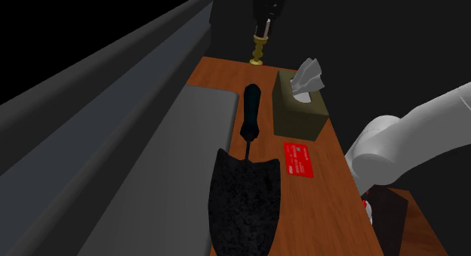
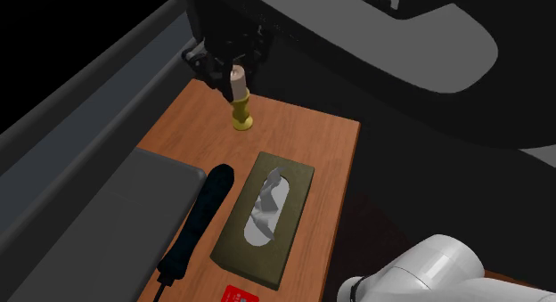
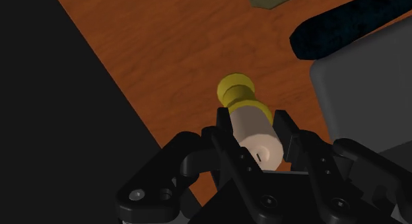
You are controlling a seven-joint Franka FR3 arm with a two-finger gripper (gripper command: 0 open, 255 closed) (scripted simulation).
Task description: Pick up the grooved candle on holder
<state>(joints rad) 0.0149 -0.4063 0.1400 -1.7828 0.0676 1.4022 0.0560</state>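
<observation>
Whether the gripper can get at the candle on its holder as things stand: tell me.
Probably yes: the gripper straddles the candle, fingers seemingly pressed to its sides; nothing lies between.

Warm wood under mostly dull, matt things.
The table top (image 3: 165,51) is reddish-brown wood with a plain grain and a faint sheen. The candle (image 3: 254,127) looks smooth, pale and matt, and its holder (image 3: 236,90) is yellow and brassy. The gripper (image 3: 253,117) is matt black. The trowel blade (image 1: 243,202) is rough, speckled black. The tissue box (image 1: 298,115) is dull olive, and the tissue (image 1: 308,77) is crumpled white paper. The grey slab (image 1: 173,171) is flat matt. The arm (image 1: 407,137) is smooth white.
</observation>
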